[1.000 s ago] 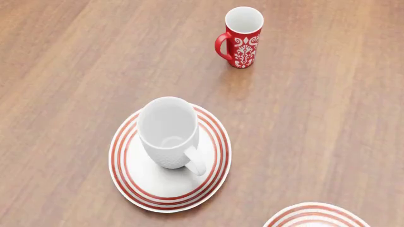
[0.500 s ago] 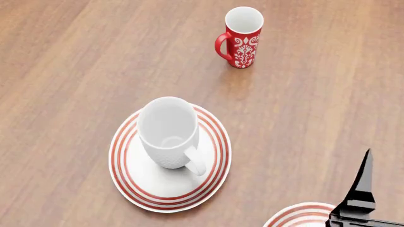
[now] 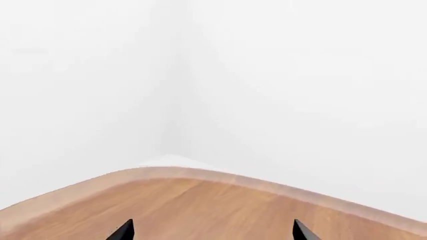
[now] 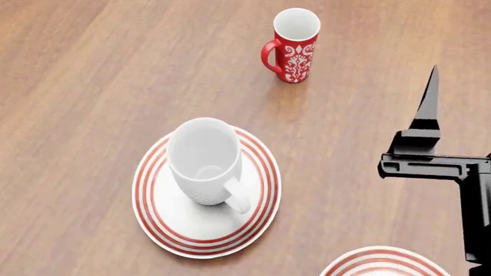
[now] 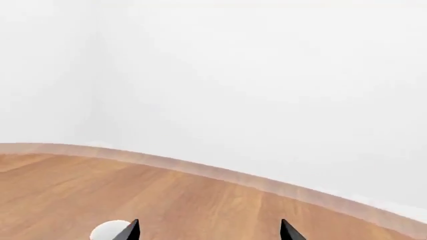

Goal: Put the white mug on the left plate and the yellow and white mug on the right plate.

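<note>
The white mug [image 4: 203,158] stands upright on the left plate [image 4: 172,230], handle toward the near right. Only the far rim of the right plate [image 4: 382,260] shows at the head view's lower edge, and that part is bare. The yellow and white mug is out of view. My right gripper [image 5: 209,231] is open and empty. In the head view one of its fingers [image 4: 429,103] shows at the right, beyond the right plate. My left gripper [image 3: 211,231] is open and empty over bare table near its corner. It does not show in the head view.
A red mug with a white floral pattern [image 4: 295,46] stands upright at the back, handle to the left. A small white rounded shape [image 5: 107,231] sits beside one right fingertip. The table's rounded edge [image 3: 200,172] and white walls lie ahead of both wrists.
My right gripper has come into the head view from the lower right and moved farther across the table. The mugs and plates have not moved.
</note>
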Robot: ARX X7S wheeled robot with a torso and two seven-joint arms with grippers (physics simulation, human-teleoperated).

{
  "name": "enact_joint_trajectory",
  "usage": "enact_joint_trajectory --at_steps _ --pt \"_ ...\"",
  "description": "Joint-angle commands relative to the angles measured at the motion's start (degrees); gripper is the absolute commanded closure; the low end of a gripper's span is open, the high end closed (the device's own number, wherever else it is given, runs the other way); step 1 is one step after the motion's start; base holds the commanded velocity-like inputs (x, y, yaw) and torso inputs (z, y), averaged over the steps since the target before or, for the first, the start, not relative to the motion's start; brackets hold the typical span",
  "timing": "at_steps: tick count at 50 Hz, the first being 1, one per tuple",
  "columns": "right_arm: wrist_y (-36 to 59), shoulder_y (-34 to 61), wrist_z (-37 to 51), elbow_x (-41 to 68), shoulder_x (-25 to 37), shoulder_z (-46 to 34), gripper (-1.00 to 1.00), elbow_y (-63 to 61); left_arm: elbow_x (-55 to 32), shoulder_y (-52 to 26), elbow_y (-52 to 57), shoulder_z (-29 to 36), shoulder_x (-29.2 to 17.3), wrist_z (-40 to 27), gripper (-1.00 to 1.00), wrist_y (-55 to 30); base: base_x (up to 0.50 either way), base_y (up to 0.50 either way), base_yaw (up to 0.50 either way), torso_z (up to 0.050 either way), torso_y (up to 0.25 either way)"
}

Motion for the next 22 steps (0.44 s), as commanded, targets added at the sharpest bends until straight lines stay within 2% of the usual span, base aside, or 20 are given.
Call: enact_joint_trajectory --at_steps 1,11,18,22 --pt "12.1 8.9 4.1 3.1 3.0 -2.5 -1.0 -10.3 -7.3 -11.2 2.9 -1.4 -2.6 -3.6 -1.0 -6.1 0.0 0.0 0.0 0.0 0.0" --pt "21.2 14.9 7.8 8.3 4.3 -3.0 -1.0 -19.7 -12.8 -18.1 3.0 -2.7 -4.1 -5.6 -1.0 -8.6 0.0 0.0 0.0 0.0 0.0" --pt "24.9 17.2 9.7 11.3 4.4 -3.4 -1.0 -24.8 -16.2 -19.6 3.1 -4.7 -4.0 -7.1 -1.0 -8.2 0.0 0.0 0.0 0.0 0.0" --pt "26.1 17.2 10.6 12.6 4.6 -3.0 -1.0 -26.6 -14.9 -19.1 3.4 -4.4 -4.1 -6.0 -1.0 -7.6 0.0 0.0 0.0 0.0 0.0"
